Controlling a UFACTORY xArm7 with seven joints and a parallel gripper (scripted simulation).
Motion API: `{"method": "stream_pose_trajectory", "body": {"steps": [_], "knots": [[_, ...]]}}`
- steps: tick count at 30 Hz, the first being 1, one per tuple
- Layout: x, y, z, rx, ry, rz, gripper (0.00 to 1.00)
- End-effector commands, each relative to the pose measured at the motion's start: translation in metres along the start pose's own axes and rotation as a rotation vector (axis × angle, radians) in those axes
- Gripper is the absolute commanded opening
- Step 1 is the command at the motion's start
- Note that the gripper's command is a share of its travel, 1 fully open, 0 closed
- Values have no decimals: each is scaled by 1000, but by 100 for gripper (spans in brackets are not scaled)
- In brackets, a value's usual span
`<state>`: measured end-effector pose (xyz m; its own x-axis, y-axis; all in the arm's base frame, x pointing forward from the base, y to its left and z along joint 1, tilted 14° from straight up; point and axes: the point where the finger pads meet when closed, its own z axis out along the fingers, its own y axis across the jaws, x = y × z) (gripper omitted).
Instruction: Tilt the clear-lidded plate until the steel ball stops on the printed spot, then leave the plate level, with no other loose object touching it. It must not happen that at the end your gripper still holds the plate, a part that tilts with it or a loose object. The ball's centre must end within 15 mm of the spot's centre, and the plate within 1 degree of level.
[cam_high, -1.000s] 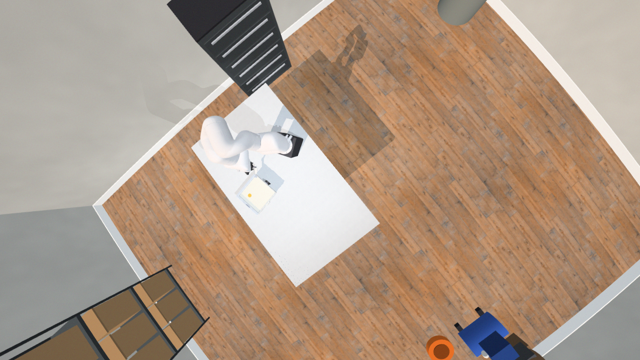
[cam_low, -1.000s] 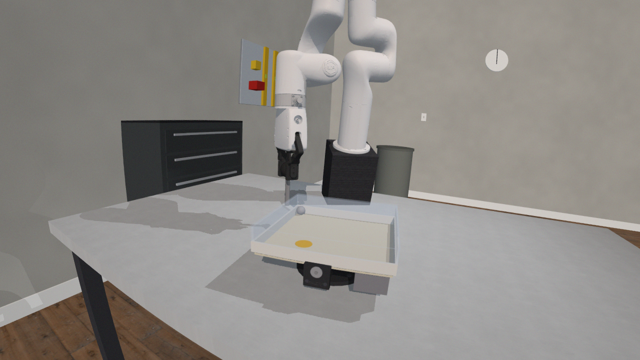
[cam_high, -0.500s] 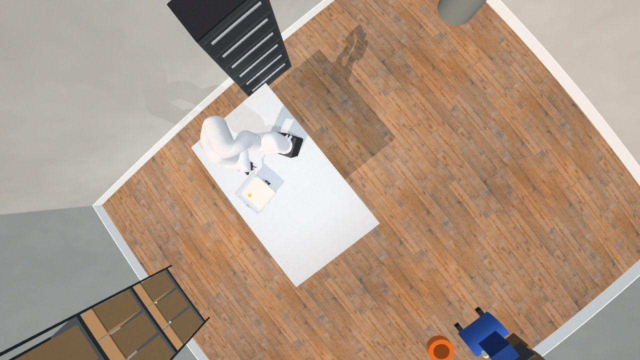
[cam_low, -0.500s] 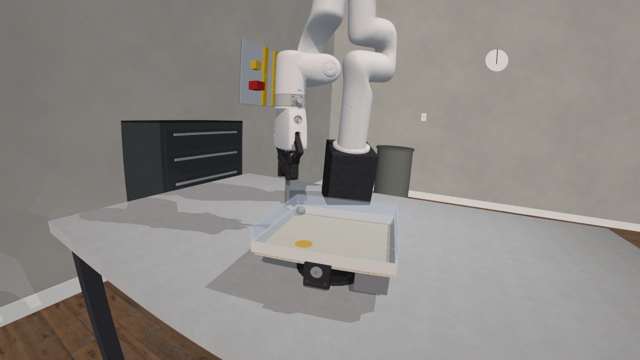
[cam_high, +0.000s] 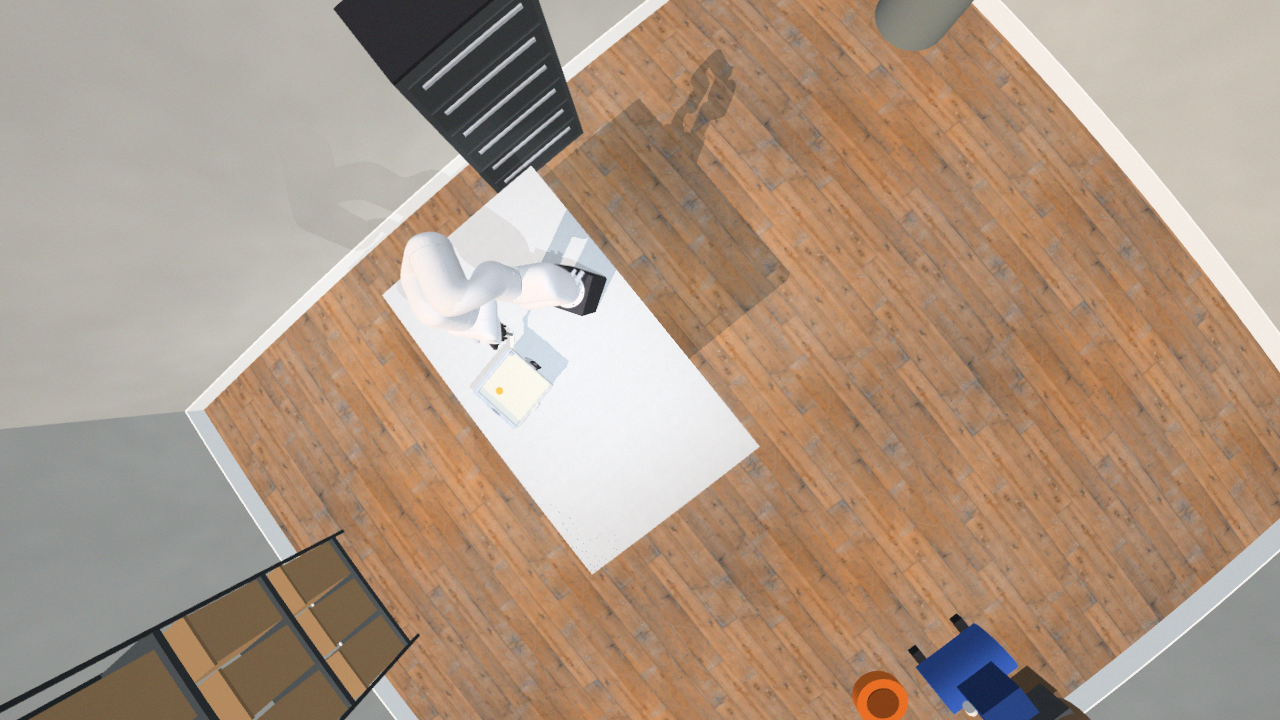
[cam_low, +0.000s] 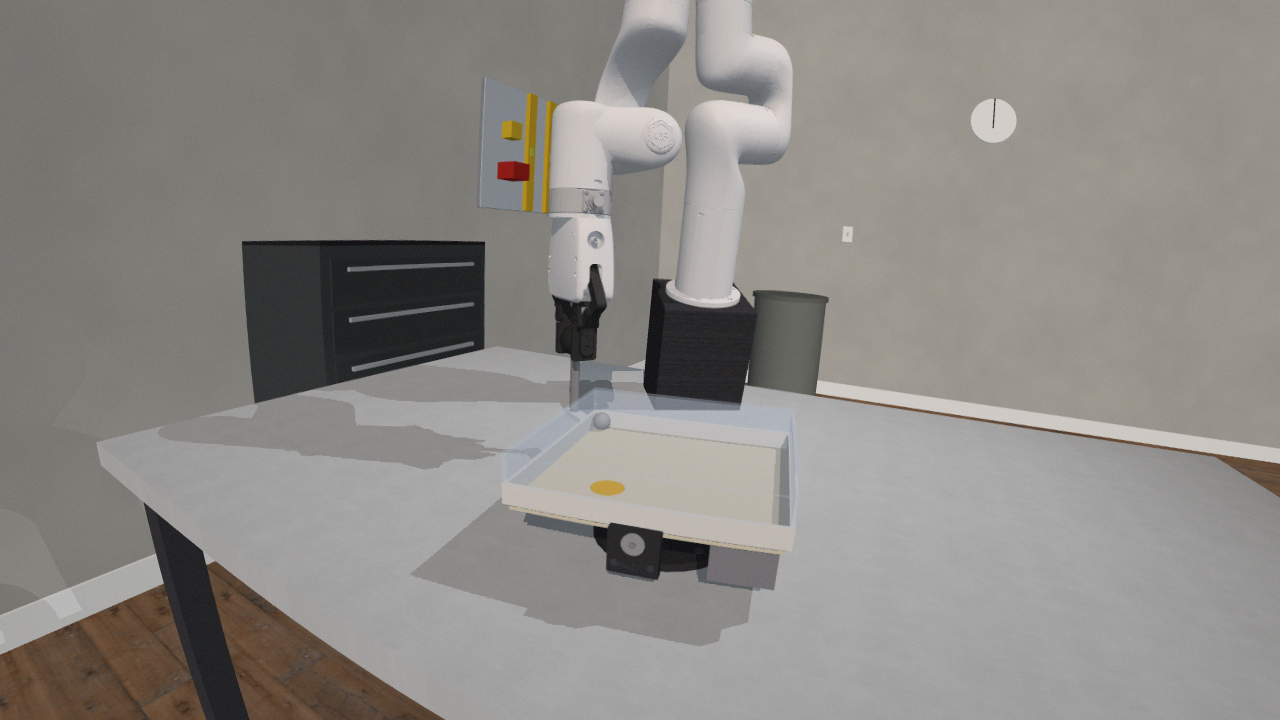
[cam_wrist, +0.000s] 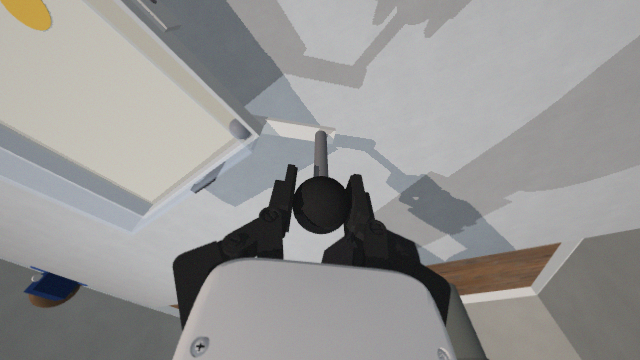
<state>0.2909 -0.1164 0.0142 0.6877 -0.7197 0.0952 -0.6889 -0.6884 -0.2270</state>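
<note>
The gripper (cam_wrist: 320, 192) has its jaws clamped on the black knob (cam_wrist: 320, 205) topping a grey handle rod (cam_wrist: 320, 152), which rises from a tab at the plate's far corner. The clear-lidded plate (cam_low: 657, 523) sits on a pivot mount above the tabletop (cam_low: 984, 573). The steel ball (cam_low: 601, 420) rests in the corner nearest the jaws, well apart from the orange spot (cam_low: 607, 488).

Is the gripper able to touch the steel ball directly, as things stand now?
Probably not. The gripper is shut on the black knob outside the plate, and the clear lid covers the ball.
</note>
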Motion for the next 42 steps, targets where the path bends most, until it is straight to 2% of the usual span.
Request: {"method": "stream_pose_trajectory", "body": {"steps": [1,42], "knots": [[3,-1,-1,2,5,1,0],[3,-1,-2,2,5,1,0]]}}
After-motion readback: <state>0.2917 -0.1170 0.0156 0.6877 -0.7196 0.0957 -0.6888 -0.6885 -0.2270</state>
